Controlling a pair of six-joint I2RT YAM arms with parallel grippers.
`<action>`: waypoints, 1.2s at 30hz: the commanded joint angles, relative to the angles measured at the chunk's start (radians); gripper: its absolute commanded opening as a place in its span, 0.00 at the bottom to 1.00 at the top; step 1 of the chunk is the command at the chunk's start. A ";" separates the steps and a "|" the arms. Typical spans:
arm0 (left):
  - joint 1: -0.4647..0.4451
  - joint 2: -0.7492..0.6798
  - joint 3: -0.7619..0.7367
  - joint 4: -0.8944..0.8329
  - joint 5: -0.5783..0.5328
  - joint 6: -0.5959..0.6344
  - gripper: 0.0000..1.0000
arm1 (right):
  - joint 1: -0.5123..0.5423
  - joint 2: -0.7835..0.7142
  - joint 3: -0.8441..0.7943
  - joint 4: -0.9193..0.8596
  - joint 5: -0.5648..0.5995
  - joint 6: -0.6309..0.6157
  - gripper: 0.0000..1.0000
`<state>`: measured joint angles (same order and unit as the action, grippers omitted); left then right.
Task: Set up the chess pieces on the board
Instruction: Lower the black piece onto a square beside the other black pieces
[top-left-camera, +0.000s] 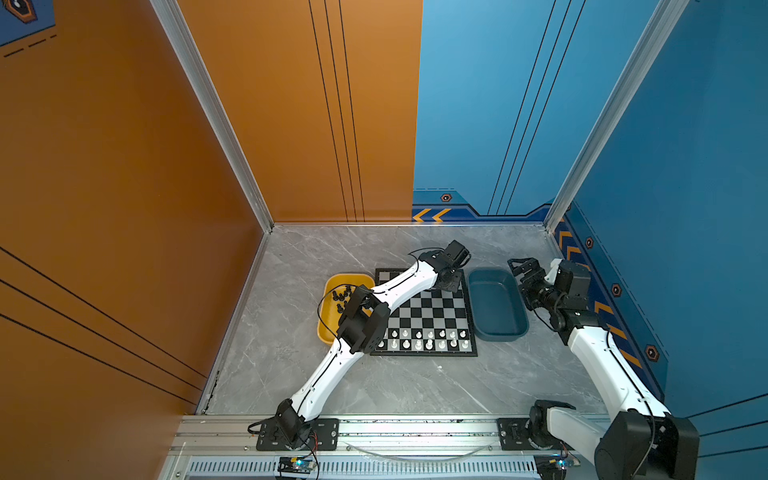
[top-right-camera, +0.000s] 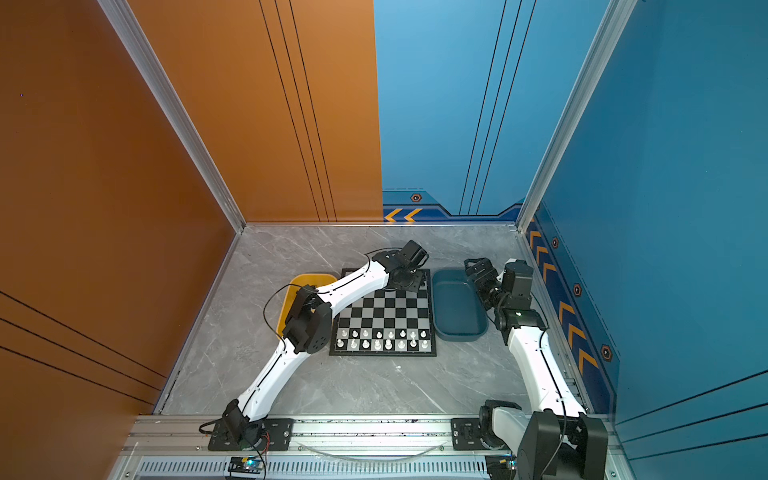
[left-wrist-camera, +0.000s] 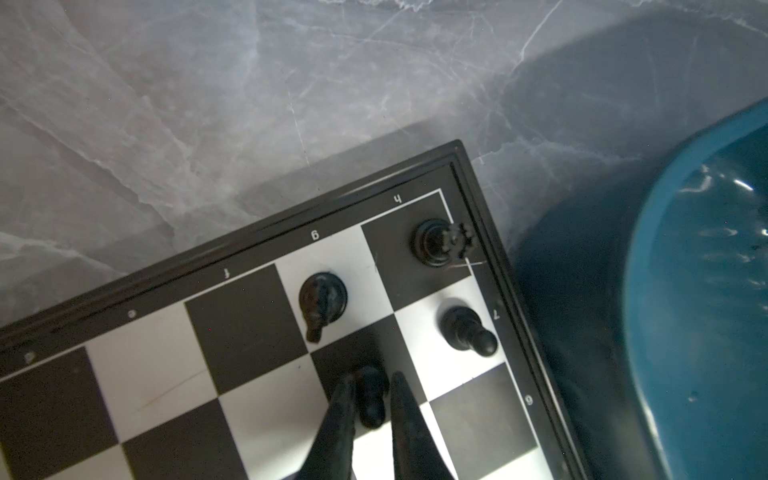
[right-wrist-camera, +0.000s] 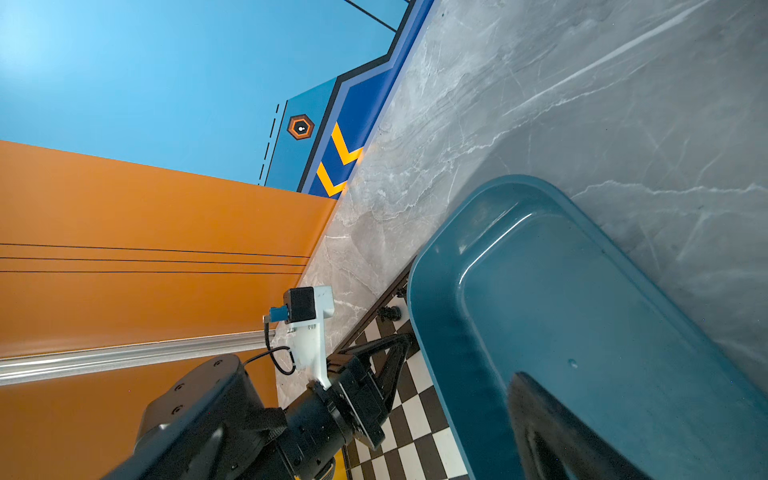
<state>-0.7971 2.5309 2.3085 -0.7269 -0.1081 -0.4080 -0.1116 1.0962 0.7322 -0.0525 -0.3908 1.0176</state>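
The board (top-left-camera: 428, 307) (top-right-camera: 386, 311) lies mid-table between two trays. My left gripper (left-wrist-camera: 372, 376) (top-left-camera: 445, 289) points down at the board's far right corner. Its fingers are slightly parted either side of a black pawn (left-wrist-camera: 371, 395) standing on a dark square. Beside it stand a black rook (left-wrist-camera: 436, 243) in the corner square, a knight (left-wrist-camera: 322, 299) and another pawn (left-wrist-camera: 465, 332). Several black chess pieces (top-left-camera: 340, 296) lie in the yellow tray (top-left-camera: 328, 328), partly hidden by my left arm. My right gripper (top-left-camera: 515, 266) hovers open and empty past the blue tray's far right end.
The dark blue tray (top-left-camera: 498, 307) (right-wrist-camera: 582, 332) sits right against the board's right edge and holds nothing. White chessmen (top-left-camera: 424, 338) fill the two near rows. My left forearm crosses over the board's left side. Walls close in the left, far and right sides.
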 joint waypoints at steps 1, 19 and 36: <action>-0.017 0.032 0.023 -0.024 -0.004 0.018 0.19 | -0.005 0.007 0.018 -0.001 -0.014 -0.024 1.00; -0.019 0.027 -0.008 -0.034 -0.015 0.028 0.25 | -0.007 0.006 0.019 -0.001 -0.017 -0.022 1.00; -0.024 -0.004 -0.071 -0.042 -0.036 0.038 0.28 | -0.007 -0.001 0.018 0.000 -0.022 -0.019 1.00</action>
<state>-0.8093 2.5275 2.2780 -0.7155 -0.1276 -0.3820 -0.1116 1.0962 0.7322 -0.0521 -0.3935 1.0176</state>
